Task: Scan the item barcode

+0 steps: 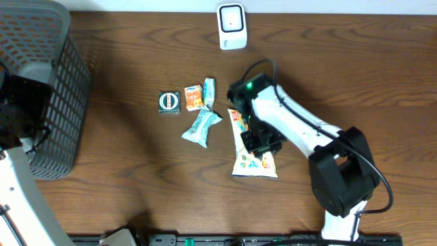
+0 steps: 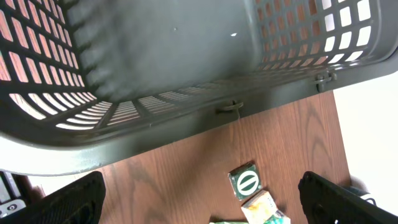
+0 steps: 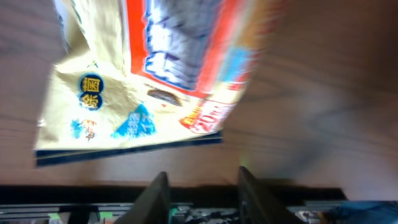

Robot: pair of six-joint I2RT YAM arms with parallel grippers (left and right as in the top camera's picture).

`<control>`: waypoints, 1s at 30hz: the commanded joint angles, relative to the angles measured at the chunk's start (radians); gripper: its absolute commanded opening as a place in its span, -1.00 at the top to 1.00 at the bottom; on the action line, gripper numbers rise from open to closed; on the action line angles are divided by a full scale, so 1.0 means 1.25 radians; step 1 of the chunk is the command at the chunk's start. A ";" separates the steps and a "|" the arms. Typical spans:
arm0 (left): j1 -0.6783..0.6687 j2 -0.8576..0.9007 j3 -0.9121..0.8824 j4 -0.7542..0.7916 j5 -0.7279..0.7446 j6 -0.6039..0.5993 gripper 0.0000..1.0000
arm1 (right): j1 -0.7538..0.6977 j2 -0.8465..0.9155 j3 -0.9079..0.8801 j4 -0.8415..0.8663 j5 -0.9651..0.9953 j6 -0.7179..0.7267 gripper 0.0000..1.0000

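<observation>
Checking in on the barcode job. Can see the cream snack bag (image 1: 252, 162) lying flat on the wooden table (image 1: 136, 184), right of centre and well apart from the white scanner (image 1: 232, 26) up at the far edge. Got the right gripper (image 1: 263, 140) hanging directly over the middle of that bag – covering part of the print from overhead. From the right wrist camera, can make out both fingers (image 3: 158, 196) standing a little apart with an empty gap between them, nothing pinched, and the bag's lower edge just beyond the tips. Pretty blurry there, so can't read the print or find a barcode.

Over on the left, found the left gripper (image 2: 202, 180) spread wide and holding nothing, hovering up by the dark grey mesh basket (image 2: 155, 81). Can't see much of that arm from above, just a black chunk over the basket.

Also spotted a small cluster just left of the bag: a dark green square packet (image 1: 168, 102), an orange packet (image 1: 194, 97) right beside a pale blue wrapper (image 1: 209, 91), and a second pale blue wrapper (image 1: 202, 127) a bit lower, tilted – close to the bag's upper corner, but can't tell about contact.
</observation>
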 commanded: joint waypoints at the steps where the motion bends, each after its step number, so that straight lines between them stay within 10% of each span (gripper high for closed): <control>1: 0.003 0.000 0.002 -0.002 -0.004 -0.002 -0.95 | -0.018 -0.001 0.106 -0.050 0.072 0.002 0.20; 12: 0.003 0.000 0.002 -0.002 -0.004 -0.002 -0.95 | -0.019 -0.001 0.143 0.031 0.074 -0.010 -0.78; 30: 0.003 0.000 0.002 -0.002 -0.004 -0.001 -0.95 | -0.023 0.001 0.130 0.195 0.070 -0.009 -0.67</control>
